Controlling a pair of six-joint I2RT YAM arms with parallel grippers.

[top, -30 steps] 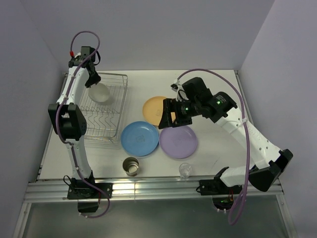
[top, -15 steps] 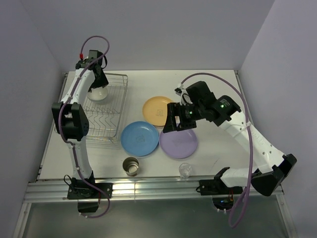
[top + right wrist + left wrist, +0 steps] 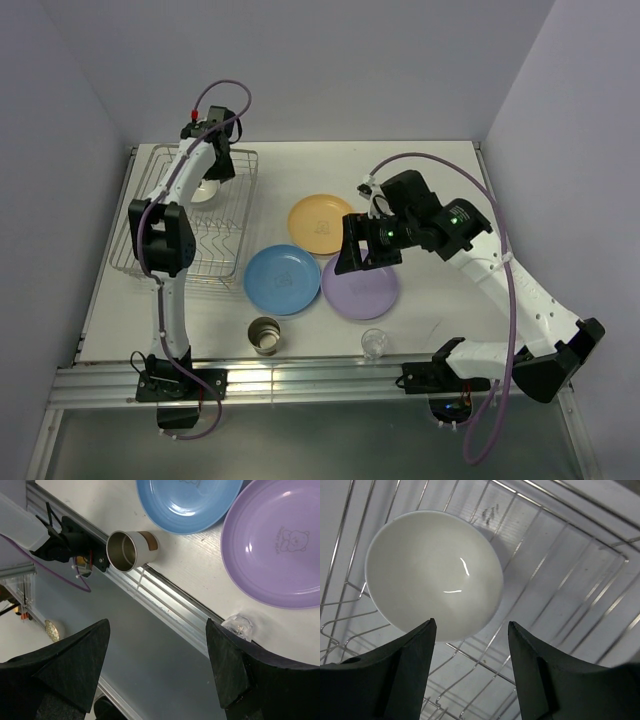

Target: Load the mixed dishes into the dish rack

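**Ana:** What took up the most room?

**Ben:** The white desk. On its far left sat the wire dish rack.

**Ana:** And the plates?

**Ben:** All three lay flat on the desk, outside the rack. The yellow-orange plate was in the middle. The blue plate was nearer, just right of the rack's near corner. The purple plate lay right of the blue one, their rims meeting.

**Ana:** Where were the arms?

**Ben:** The right tool hung above the far edge of the purple plate. Its fingers were spread wide with nothing between them. The left tool was over the far end of the rack. It was also spread and held nothing.

**Ana:** Was anything in the rack?

**Ben:** Only the white bowl. It rested open side up on the wires at the far end, right under the left tool. In the wrist view its near rim sat between the two fingers, and I saw neither finger touching it.

**Ana:** And the small things?

**Ben:** The cream cup, shiny metal inside, stood by the desk's near edge in front of the blue plate. The little clear glass was to its right, in front of the purple plate. The two were well apart.
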